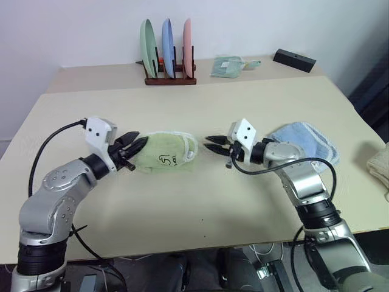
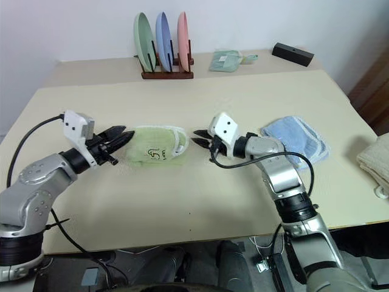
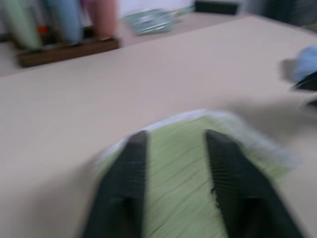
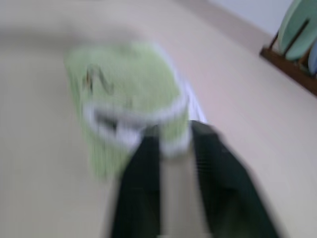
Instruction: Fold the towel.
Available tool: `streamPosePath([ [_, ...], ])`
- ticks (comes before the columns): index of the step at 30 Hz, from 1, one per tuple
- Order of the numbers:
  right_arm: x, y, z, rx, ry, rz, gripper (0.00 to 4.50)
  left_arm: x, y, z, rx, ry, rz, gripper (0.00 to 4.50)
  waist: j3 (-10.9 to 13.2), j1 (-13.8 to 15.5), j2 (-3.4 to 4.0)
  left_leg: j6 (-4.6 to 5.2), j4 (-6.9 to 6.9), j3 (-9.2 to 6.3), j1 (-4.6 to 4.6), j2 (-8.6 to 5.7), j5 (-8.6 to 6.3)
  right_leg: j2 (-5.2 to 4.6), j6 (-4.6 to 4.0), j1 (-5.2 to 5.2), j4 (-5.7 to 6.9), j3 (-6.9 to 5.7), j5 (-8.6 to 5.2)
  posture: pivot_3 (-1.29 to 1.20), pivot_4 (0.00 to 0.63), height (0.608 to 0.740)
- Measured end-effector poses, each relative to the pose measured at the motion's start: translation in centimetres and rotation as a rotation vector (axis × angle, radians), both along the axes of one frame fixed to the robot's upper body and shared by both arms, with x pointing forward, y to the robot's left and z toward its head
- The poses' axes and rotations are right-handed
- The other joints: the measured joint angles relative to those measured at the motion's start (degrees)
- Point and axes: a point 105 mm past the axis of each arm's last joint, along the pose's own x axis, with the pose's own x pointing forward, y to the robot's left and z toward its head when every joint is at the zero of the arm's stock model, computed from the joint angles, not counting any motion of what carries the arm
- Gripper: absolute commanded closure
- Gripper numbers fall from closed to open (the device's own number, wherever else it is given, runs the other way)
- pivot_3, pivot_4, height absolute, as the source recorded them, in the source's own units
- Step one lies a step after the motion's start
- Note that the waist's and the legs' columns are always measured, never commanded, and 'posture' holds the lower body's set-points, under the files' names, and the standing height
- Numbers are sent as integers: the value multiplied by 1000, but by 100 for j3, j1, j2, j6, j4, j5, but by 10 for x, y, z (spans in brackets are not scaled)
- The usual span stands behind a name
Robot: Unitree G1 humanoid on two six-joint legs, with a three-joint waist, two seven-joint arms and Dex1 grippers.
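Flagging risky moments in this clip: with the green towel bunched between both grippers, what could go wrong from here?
The towel lies in a thick, loose bundle, so its layers may spring open. The left gripper is in the air above its end and could drag it along the table. The right gripper is apart from it; reaching in could nudge the bundle askew.

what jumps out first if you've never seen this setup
The folded light green towel at the table's middle, flanked by two black-fingered hands: the left hand above its left end, the right hand just off its right end. Behind stands a rack of three coloured plates; a light blue towel lies on the right.
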Motion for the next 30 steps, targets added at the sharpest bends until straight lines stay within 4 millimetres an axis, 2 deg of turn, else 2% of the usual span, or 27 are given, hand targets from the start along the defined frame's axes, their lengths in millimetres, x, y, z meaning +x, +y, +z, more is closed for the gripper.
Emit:
streamPosePath([
  [2, 6, 15, 10, 48, 7, 4, 4500, 10, 8, -5, 7, 15, 53, 4440, 0, 16, 0, 0, 2, 0, 0, 0, 0, 0, 0, 1, 0, -2, 0, 0, 150, 740],
  [5, 9, 38, 12, 82, 25, 35, 4500, 21, 3, -12, 30, 24, 54, 4440, 0, 0, -1, 0, 2, -1, 0, -2, 0, -1, 0, 2, -1, -4, 0, 0, 150, 740],
  [10, 23, 65, -18, 23, 104, 33, 4500, 35, -12, -35, 42, 77, 12, 4440, 0, -72, 0, 1, 0, -1, -2, -2, 0, -1, 0, -4, 3, -7, 0, 0, 150, 740],
  [13, 24, 77, -38, -18, 140, 40, 4500, 38, -14, -48, 33, 103, 6, 4440, -1, -189, 0, 0, -6, -5, -2, -2, 0, -1, 0, -9, 7, -9, 0, 0, 150, 740],
  [17, 26, 70, -81, -117, 207, 5, 4500, 33, -17, -71, 18, 151, -2, 4440, -1, -283, 2, 0, -6, -6, -2, -4, 0, -3, 0, -10, 9, -10, 0, 0, 150, 740],
  [22, 24, 70, -85, -138, 178, 17, 4500, 35, -17, -80, 8, 132, 18, 4440, -11, -279, 8, 0, -5, -8, 15, -3, 0, -3, 0, 6, 12, -10, 0, 0, 150, 740],
  [27, 25, 68, -82, -123, 165, 8, 4500, 36, -17, -79, 3, 117, 23, 4440, -11, -276, 8, 0, -5, -8, 14, -3, 0, -3, -1, 5, 12, -10, 0, 0, 150, 740],
  [30, 24, 65, -75, -90, 165, 4, 3656, 36, -14, -74, -26, 96, 42, 4470, -11, -279, 8, 0, -2, -8, 3, -3, 0, -3, 0, -4, 12, -10, 0, 0, 150, 740],
])
